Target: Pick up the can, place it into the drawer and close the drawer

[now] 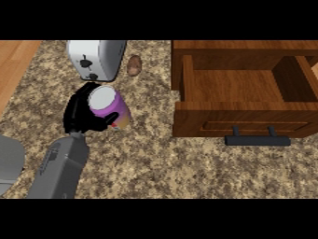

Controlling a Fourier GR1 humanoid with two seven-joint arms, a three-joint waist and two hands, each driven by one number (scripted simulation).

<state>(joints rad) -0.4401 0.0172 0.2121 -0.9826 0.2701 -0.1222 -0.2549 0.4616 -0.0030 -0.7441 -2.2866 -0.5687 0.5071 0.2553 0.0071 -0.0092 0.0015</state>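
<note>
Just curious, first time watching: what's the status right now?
Left hand curled round the can. Right hand out of view. Drawer open, can not yet in. Toaster behind, nothing blocking.

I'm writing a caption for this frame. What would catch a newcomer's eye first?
First the purple can left of centre, with the black left hand curled round it on the speckled counter. Next the open wooden drawer at right, nothing inside it, its black handle facing the viewer. A toaster stands behind the can.
</note>
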